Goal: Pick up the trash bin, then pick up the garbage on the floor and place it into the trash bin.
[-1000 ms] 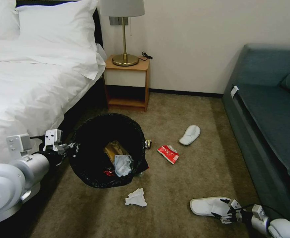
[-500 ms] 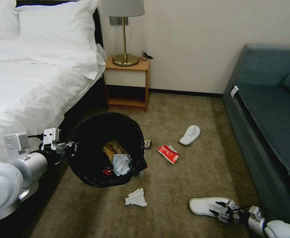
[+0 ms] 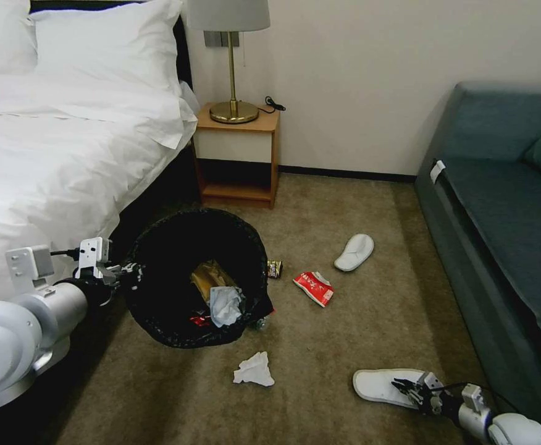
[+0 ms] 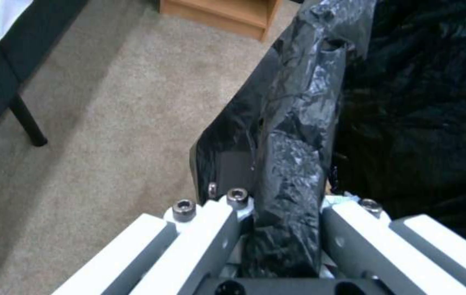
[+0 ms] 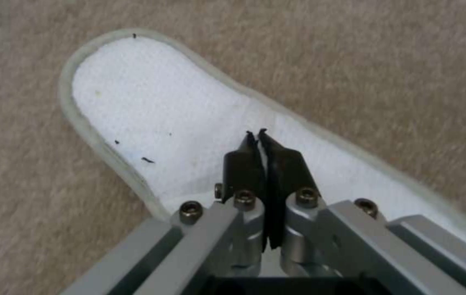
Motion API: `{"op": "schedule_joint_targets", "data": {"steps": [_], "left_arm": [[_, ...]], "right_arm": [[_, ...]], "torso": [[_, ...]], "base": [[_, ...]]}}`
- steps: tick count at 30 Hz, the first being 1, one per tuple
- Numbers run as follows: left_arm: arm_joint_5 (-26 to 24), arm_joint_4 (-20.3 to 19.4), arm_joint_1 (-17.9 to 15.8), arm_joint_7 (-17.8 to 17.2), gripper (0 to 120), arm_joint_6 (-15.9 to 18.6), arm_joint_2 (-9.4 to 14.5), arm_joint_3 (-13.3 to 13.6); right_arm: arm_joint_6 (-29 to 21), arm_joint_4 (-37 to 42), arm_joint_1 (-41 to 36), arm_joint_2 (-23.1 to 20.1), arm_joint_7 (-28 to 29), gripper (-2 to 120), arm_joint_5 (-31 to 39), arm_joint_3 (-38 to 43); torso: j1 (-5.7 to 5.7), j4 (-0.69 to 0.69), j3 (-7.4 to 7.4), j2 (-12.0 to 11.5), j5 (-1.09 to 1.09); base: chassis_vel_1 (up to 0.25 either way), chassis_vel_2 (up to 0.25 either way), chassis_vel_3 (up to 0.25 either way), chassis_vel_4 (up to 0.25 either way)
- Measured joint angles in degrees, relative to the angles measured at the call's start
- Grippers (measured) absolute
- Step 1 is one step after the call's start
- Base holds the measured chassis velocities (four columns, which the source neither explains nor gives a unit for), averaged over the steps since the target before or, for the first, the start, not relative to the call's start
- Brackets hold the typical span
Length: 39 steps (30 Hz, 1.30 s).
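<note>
The trash bin (image 3: 178, 247), lined with a glossy black bag, hangs tilted just above the floor beside the bed. My left gripper (image 3: 125, 272) is shut on its left rim, and the bag-covered rim (image 4: 293, 164) sits clamped between the fingers. A tan paper bag (image 3: 207, 275) and a pale crumpled piece (image 3: 224, 305) lie inside. My right gripper (image 3: 406, 389) is low at the front right, its fingertips (image 5: 258, 137) pressed together on the upper of a white slipper (image 3: 378, 384) (image 5: 151, 106). A crumpled tissue (image 3: 254, 369), a red wrapper (image 3: 314, 287), a small dark wrapper (image 3: 275, 269) and another slipper (image 3: 354, 251) lie on the carpet.
The white bed (image 3: 48, 167) runs along the left. A wooden nightstand (image 3: 238, 157) with a brass lamp (image 3: 232, 62) stands against the back wall. A teal sofa (image 3: 505, 235) lines the right side. Open carpet (image 3: 357, 327) lies between them.
My right gripper has dropped lower over the near slipper and its fingers have closed. The left gripper and the bin have shifted slightly left and away.
</note>
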Motion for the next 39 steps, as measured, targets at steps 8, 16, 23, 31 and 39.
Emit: {"op": "schedule_joint_targets", "data": {"steps": [8, 16, 23, 31, 39], "left_arm": [[0.0, -0.4, 0.4, 0.0, 2, 0.0, -0.3, -0.1], [0.3, -1.0, 0.7, 0.0, 2, 0.0, -0.6, 0.2], [1.2, -1.2, 0.9, -0.2, 2, 0.0, -1.2, 1.7], [1.9, -1.0, 0.6, 0.4, 2, 0.0, -1.6, 3.5], [2.0, -1.1, 0.8, 1.0, 2, 0.0, -1.5, 3.5]], "right_arm": [[-0.3, 0.9, -0.4, 0.0, 1.2, 0, 0.0, 0.6], [-0.2, 3.9, -1.7, 0.0, 2.8, 0, 0.1, 3.6], [-4.5, 22.4, -7.7, -2.2, 5.4, 0, 5.6, 11.1], [-11.1, 41.7, -9.1, -3.7, 9.5, 0, 12.7, 17.1], [-17.5, 55.3, -4.3, -3.9, 15.3, 0, 21.0, 16.0]], "torso": [[0.0, 0.0, 0.0, 0.0, 0.0], [0.0, 0.0, 0.0, 0.0, 0.02], [0.0, 0.01, 0.0, 0.0, -0.01], [0.0, 0.0, 0.0, 0.0, -0.02], [0.0, 0.0, 0.0, 0.0, -0.01]], "base": [[0.0, 0.0, 0.0, 0.0], [0.0, 0.0, 0.0, 0.0], [0.0, 0.0, 0.0, 0.0], [0.0, 0.0, 0.0, 0.0], [0.0, 0.0, 0.0, 0.0]]}}
